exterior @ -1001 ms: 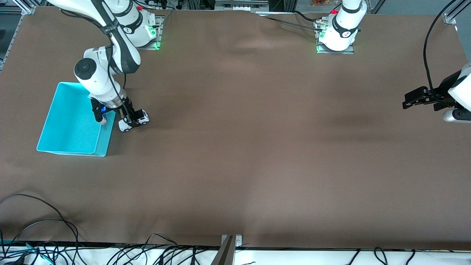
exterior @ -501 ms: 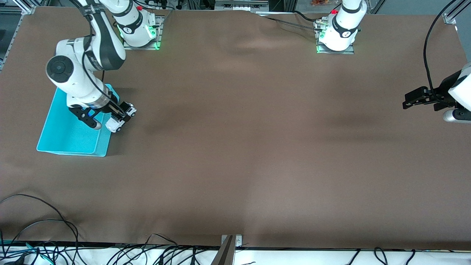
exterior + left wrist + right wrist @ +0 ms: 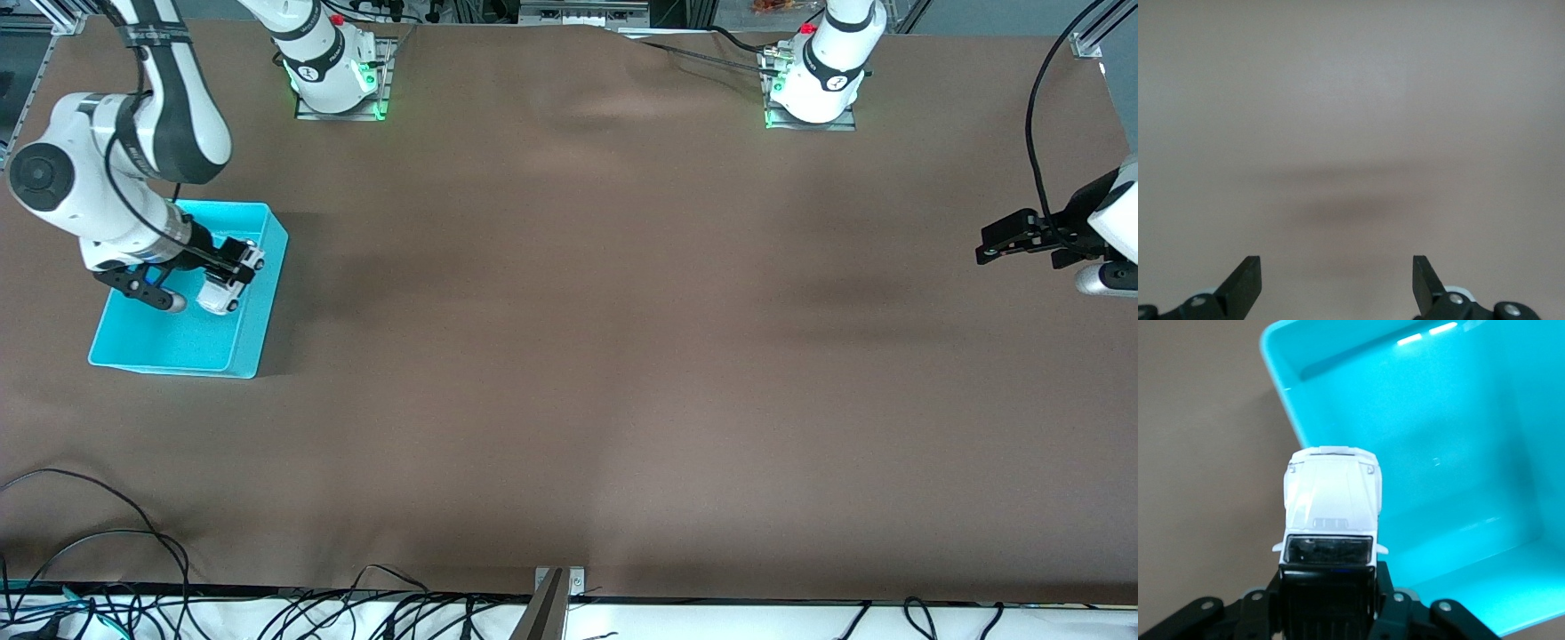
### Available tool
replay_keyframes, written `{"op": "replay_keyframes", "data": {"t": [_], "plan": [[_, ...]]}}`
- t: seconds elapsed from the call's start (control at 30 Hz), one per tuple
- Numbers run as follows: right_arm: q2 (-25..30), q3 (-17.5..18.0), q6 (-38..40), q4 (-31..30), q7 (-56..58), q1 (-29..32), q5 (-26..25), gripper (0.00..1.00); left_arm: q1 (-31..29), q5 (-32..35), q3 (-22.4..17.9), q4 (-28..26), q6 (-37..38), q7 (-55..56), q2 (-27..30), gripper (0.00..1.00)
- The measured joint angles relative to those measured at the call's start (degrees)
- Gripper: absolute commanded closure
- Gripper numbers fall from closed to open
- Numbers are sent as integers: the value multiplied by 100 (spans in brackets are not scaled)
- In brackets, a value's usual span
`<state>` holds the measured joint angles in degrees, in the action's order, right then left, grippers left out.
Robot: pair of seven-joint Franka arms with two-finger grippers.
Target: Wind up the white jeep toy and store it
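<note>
Over the cyan bin (image 3: 258, 342), right pincer (image 3: 233, 269) gripping white jeep toy (image 3: 1331, 503).

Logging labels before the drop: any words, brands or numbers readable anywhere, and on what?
None can be read.
white jeep toy, held in the right claw over the cyan bin: no lettering shows.
Arm bases: small dark marks, too small to read.
Left claw, open over bare table: no text.

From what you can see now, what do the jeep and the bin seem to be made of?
Jeep: probably painted plastic or die-cast metal; smooth, slightly glossy white body, dark shiny windscreen. Which of the two cannot be told.
Bin: likely moulded plastic, cyan; glossy walls with bright light reflections, rounded corners, a finely textured floor.
</note>
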<state>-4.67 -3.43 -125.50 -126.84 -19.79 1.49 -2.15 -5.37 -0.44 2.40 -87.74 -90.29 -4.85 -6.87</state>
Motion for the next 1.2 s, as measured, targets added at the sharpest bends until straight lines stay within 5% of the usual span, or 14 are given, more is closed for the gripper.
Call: {"op": "replay_keyframes", "data": {"t": [0.47, 1.2], "plan": [[-410, -990, -47, -34, 1385, 60, -240, 100, 0, 1, 4, 6, -7, 0, 35, 0], [-1463, -1066, -982, -235, 1418, 126, -289, 100, 6, 3, 16, 85, -16, 0, 83, 0]]}}
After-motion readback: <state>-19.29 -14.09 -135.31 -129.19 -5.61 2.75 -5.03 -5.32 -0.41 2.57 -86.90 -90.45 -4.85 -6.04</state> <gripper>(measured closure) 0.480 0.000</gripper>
